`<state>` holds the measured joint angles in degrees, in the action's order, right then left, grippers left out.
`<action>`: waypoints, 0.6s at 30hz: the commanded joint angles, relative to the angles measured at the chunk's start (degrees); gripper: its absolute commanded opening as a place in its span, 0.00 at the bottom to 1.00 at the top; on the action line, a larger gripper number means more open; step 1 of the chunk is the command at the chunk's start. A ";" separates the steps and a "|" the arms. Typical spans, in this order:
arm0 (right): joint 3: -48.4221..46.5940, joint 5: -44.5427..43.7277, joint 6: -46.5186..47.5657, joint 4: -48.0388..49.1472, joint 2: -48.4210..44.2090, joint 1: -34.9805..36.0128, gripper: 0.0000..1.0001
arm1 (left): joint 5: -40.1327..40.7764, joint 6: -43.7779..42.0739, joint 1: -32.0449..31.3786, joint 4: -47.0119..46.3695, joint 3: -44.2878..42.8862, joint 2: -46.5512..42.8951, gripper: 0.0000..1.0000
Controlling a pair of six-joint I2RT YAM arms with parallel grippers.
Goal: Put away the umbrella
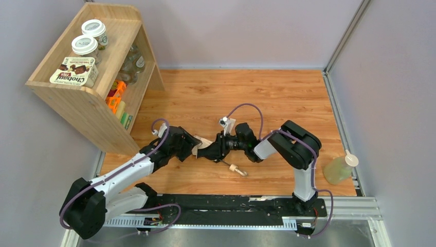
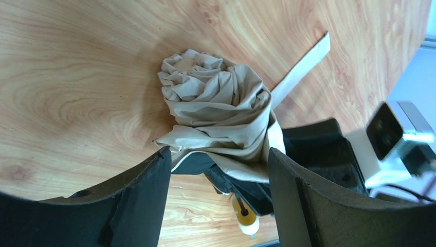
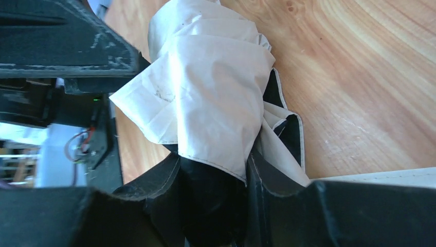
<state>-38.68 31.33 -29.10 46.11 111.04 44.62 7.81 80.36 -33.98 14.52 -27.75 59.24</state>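
Gripping the umbrella tight in the right gripper; straddling it with the left gripper, spread wide, clasping nothing.

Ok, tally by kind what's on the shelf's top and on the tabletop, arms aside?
white-lidded jars: 2
Chobani box: 1
umbrella: 1
yellowish bottle: 1
total: 5

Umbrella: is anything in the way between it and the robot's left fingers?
Nothing visible is. The bundled pale beige fabric umbrella sits right at the mouth of the open left fingers, its cloth reaching between them. The right fingers grip its cloth.
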 commanded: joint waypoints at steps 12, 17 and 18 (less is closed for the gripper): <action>2.20 10.68 -4.21 -13.49 12.18 -5.77 0.00 | -7.99 -2.04 0.23 -8.81 -2.31 7.47 0.75; 0.80 12.17 -4.47 -14.37 12.00 -5.77 0.00 | -7.99 0.06 0.23 -9.43 -1.08 9.48 0.75; 0.27 12.52 -4.21 -15.16 12.00 -5.77 0.00 | -8.16 0.76 0.14 -9.43 -0.99 11.92 0.75</action>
<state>-41.04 45.01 -39.59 52.12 117.58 38.65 0.25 80.09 -33.98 7.49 -28.14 67.33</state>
